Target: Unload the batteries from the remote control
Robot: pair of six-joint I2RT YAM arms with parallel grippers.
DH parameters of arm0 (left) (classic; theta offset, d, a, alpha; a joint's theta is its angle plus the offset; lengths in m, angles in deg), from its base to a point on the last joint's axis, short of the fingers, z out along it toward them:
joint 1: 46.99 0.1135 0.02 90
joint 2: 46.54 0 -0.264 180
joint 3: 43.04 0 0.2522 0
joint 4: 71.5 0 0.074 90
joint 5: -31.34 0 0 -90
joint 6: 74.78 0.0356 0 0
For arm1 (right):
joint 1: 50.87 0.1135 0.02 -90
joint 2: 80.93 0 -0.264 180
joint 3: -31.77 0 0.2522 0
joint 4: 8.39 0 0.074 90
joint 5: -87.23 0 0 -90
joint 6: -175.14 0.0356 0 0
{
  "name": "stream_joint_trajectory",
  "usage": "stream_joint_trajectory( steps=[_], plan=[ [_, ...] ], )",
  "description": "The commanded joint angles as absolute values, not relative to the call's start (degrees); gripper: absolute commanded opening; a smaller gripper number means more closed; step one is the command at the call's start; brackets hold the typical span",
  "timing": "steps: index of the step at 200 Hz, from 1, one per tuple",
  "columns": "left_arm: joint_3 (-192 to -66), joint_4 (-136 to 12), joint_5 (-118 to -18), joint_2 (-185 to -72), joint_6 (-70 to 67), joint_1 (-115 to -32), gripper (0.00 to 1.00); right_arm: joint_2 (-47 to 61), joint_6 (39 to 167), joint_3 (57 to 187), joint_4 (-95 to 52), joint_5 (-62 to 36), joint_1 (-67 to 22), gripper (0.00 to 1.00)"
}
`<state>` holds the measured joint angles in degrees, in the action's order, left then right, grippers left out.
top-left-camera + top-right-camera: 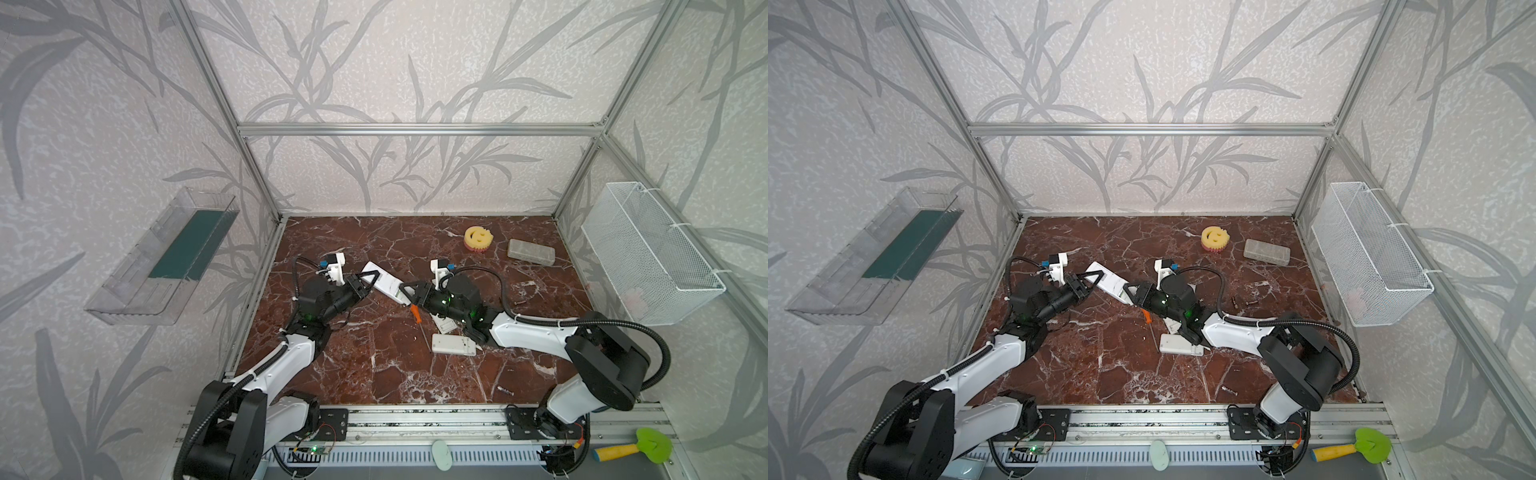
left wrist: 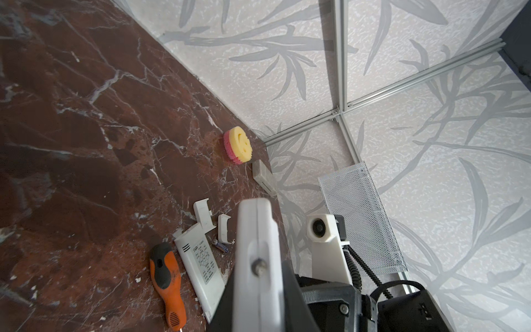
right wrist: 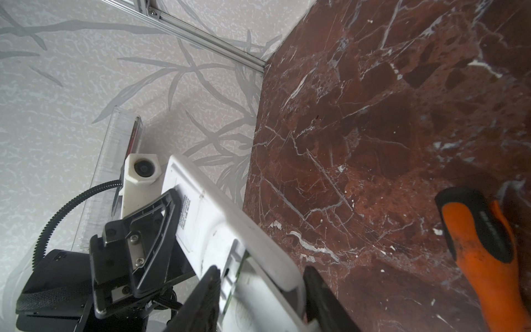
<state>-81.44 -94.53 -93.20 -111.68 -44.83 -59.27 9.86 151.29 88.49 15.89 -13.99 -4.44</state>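
**Unloading partly done.** The remote control (image 1: 384,284) is clamped at one end by the left gripper (image 1: 368,280). The right gripper (image 1: 406,292) has its jaws astride the open compartment end; whether they grip cannot be told. A lime-green battery (image 3: 238,276) is judged still seated. One dark battery (image 2: 219,246) lies on the table (image 2: 86,143) beside a white cover (image 2: 223,230).

Remote (image 3: 230,218) bay blurred — screwdriver (image 3: 482,258) cropped.
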Motion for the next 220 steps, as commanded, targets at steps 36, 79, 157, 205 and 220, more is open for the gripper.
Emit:
stream_joint_trajectory(
  steps=[36, 79, 157, 205, 220],
  plan=[
    [-82.8, -96.2, -91.1, -119.7, -41.6, -59.3, 0.0, 19.0, 145.5, 91.4, 14.0, -16.1, -5.6, 0.47],
    [-84.2, -92.0, -89.8, -123.0, -35.2, -58.5, 0.0, 24.9, 142.3, 94.1, 11.5, -18.7, -7.6, 0.47],
    [-83.7, -82.6, -91.1, -122.4, -29.5, -55.3, 0.0, 26.8, 136.6, 98.8, 5.1, -21.0, -8.2, 0.48],
    [-82.5, -77.1, -98.6, -120.8, -28.8, -54.6, 0.0, 24.9, 130.7, 101.4, -3.4, -22.5, -8.2, 0.48],
    [-82.5, -76.1, -102.7, -121.8, -29.2, -54.6, 0.0, 23.2, 127.9, 101.8, -7.0, -22.1, -8.2, 0.48]
  ],
)
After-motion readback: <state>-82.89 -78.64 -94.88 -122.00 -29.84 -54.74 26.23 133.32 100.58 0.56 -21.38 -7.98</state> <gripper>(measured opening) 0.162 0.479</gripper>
